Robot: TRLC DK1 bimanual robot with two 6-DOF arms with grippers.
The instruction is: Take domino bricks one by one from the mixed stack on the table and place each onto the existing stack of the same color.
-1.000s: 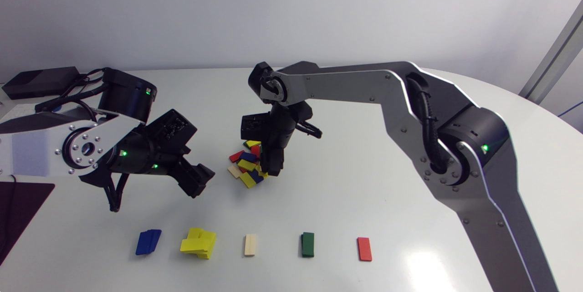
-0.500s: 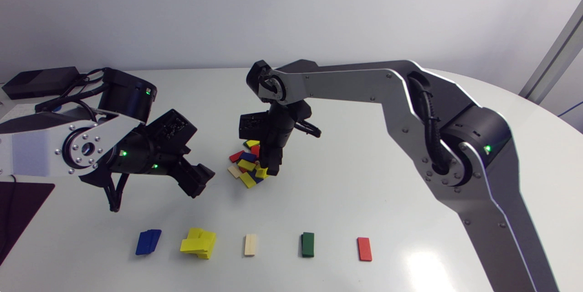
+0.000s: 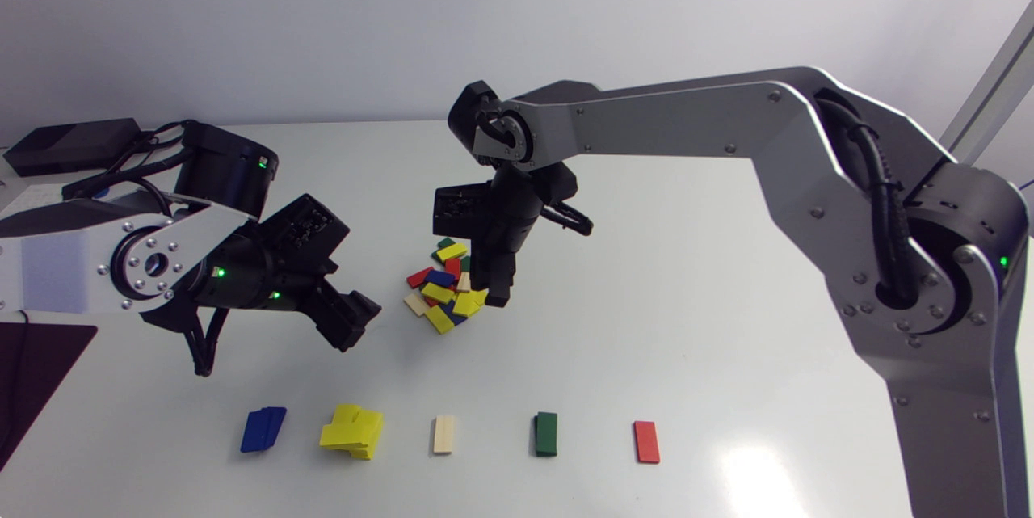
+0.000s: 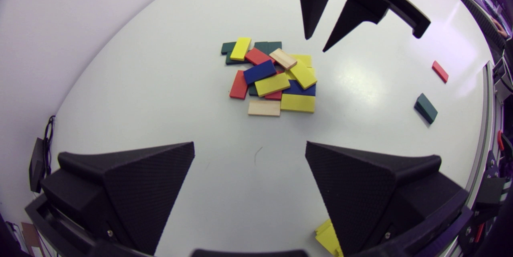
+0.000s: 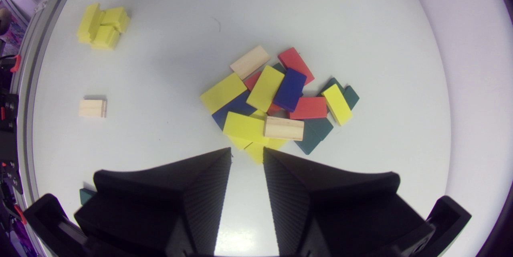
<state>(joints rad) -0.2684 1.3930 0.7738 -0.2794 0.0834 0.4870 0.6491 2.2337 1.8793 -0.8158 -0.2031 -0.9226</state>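
The mixed pile of yellow, blue, red, green and wooden bricks lies mid-table, also seen as the pile and the pile. My right gripper hangs just above its right side. In its wrist view the right gripper is open by a narrow gap, holding nothing, with yellow bricks just ahead of its tips. My left gripper hovers left of the pile, and this left gripper is wide open and empty. Along the front edge stand the blue stack, yellow stack, wooden stack, green stack and red brick.
A black box sits at the table's back left. A dark mat lies at the left edge. The yellow stack is untidy, its bricks skewed.
My right arm has risen and drawn slightly right, lifting its gripper off the pile. Yellow bricks on the pile's near right side shifted. The left arm kept still.
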